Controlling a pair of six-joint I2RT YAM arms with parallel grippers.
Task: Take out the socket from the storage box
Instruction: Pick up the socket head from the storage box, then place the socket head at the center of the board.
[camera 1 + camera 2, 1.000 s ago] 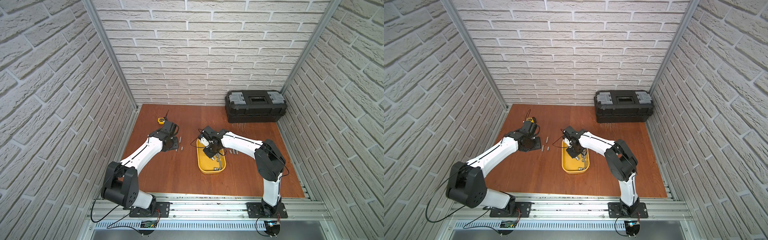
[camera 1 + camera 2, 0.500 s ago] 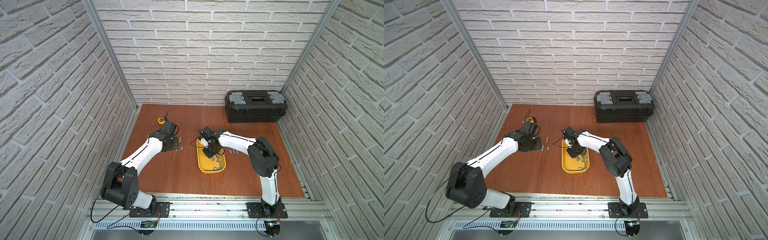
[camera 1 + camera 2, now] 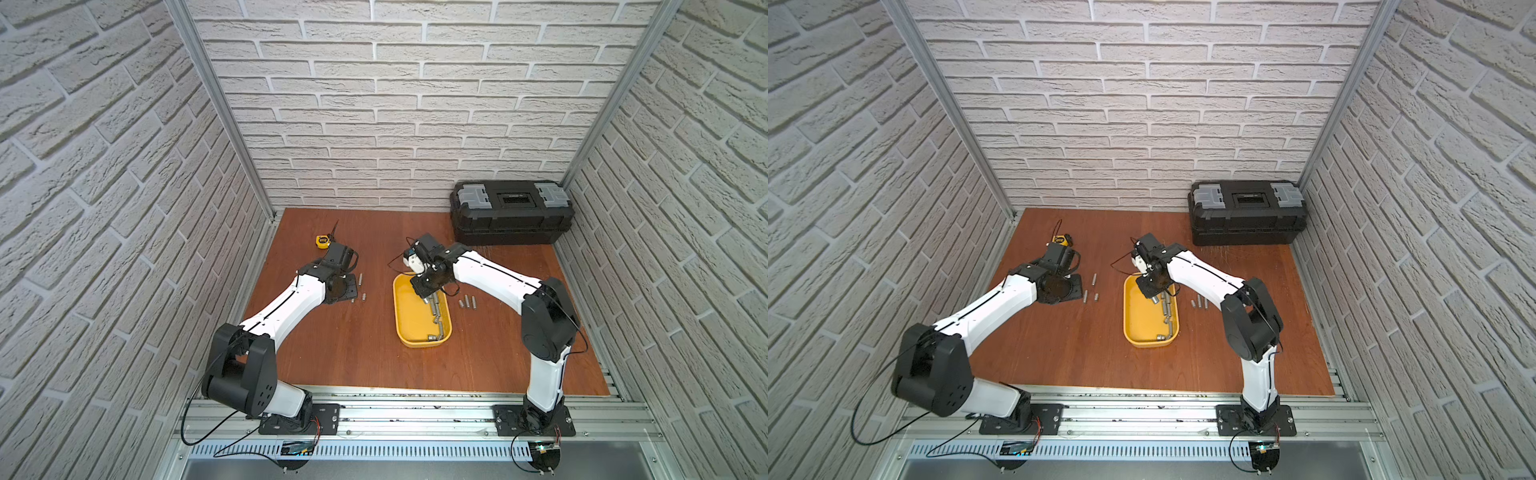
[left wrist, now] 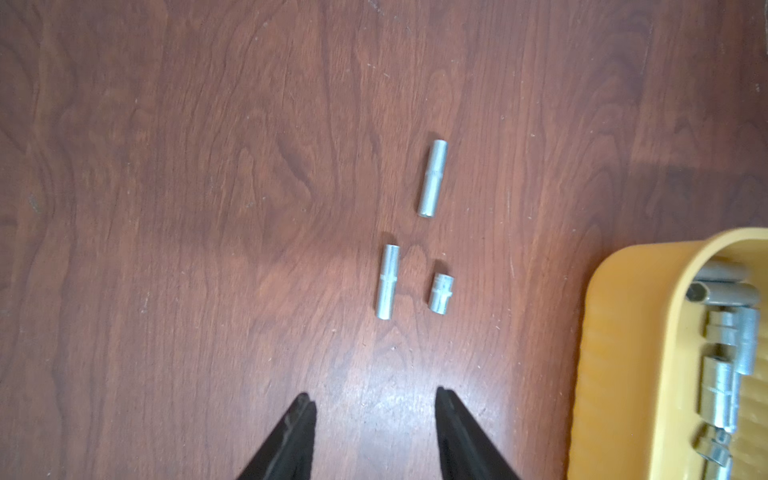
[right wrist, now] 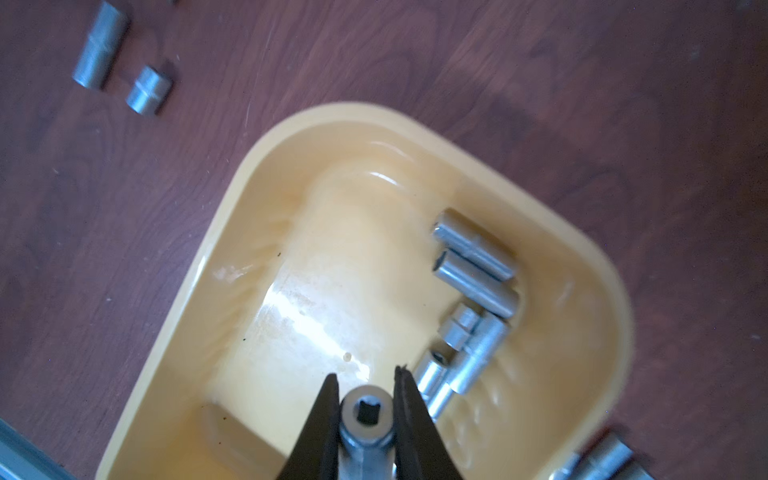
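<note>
The storage box is a shallow yellow tub in the middle of the wooden table, seen in both top views. My right gripper is shut on a silver socket, its square drive hole facing the camera. It hangs over the box's far end. Several more sockets lie along one wall of the box. My left gripper is open and empty, low over the table left of the box.
Three sockets lie on the wood just ahead of the left gripper. Three more sockets lie right of the box. A black toolbox stands at the back right and a yellow tape measure at the back left.
The right arm's elbow swung slightly right while its gripper stayed over the box's far end, shut on the socket. The left arm has not moved.
</note>
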